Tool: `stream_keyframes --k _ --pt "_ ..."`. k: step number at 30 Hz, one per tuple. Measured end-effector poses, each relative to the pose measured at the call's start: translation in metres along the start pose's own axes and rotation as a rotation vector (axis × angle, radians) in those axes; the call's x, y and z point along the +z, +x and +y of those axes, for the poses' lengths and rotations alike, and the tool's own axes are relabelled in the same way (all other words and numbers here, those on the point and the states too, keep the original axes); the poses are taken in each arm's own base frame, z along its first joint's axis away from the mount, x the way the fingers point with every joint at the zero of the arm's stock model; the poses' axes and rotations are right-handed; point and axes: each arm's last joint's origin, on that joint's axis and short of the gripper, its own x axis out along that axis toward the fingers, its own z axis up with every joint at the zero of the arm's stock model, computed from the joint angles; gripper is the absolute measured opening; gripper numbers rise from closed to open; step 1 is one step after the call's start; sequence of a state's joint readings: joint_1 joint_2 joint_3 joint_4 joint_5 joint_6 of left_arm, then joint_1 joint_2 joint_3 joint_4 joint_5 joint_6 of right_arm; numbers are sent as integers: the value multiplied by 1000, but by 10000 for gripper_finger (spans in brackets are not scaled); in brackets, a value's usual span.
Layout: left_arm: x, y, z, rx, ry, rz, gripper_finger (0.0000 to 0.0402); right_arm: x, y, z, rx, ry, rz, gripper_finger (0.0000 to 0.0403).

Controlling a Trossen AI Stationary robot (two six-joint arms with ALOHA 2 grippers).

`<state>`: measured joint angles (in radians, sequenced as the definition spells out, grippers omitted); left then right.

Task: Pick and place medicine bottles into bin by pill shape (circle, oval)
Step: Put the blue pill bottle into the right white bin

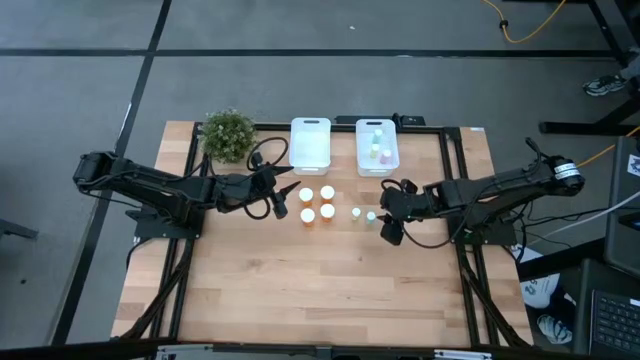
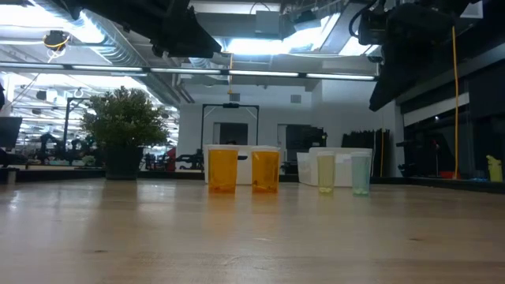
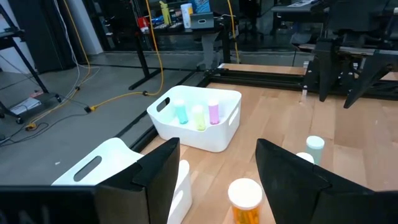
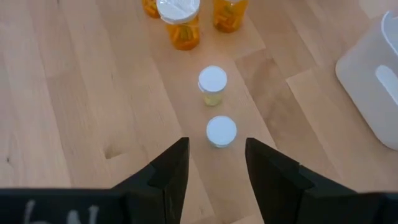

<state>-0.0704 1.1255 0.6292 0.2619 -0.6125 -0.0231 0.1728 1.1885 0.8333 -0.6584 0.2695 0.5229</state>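
Four orange bottles with white caps (image 1: 317, 203) stand upright on their bases in a small cluster at the table's middle. Two smaller pale bottles (image 1: 363, 214) stand just to their right. In the low view the orange bottles (image 2: 243, 170) and the pale ones (image 2: 343, 172) stand in a row. My left gripper (image 1: 283, 200) is open just left of the orange bottles; its wrist view shows one orange bottle (image 3: 244, 199) ahead between the fingers. My right gripper (image 1: 386, 222) is open just right of the pale bottles; the nearer one (image 4: 221, 130) stands just ahead of its fingers.
Two white bins stand at the far side: the left bin (image 1: 310, 145) shows nothing inside, and the right bin (image 1: 392, 150) holds several small pale bottles (image 3: 198, 115). A potted plant (image 1: 228, 135) stands at the far left. The near half of the wooden table (image 1: 320, 290) is bare.
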Motion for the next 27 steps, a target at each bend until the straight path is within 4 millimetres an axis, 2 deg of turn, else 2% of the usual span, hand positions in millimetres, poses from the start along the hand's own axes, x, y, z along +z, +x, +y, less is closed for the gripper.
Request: stream_keyframes --k 12,17,24,27 --pt "0 0 0 0 0 0 204 -1 2 -13 -65 72 52 159" --pt "0 0 0 0 0 0 204 -3 3 -15 -66 20 79 159" --pt "0 0 0 0 0 0 204 -25 19 -18 39 -115 195 159" --pt "0 0 0 0 0 0 204 -34 29 -19 48 -103 173 159"
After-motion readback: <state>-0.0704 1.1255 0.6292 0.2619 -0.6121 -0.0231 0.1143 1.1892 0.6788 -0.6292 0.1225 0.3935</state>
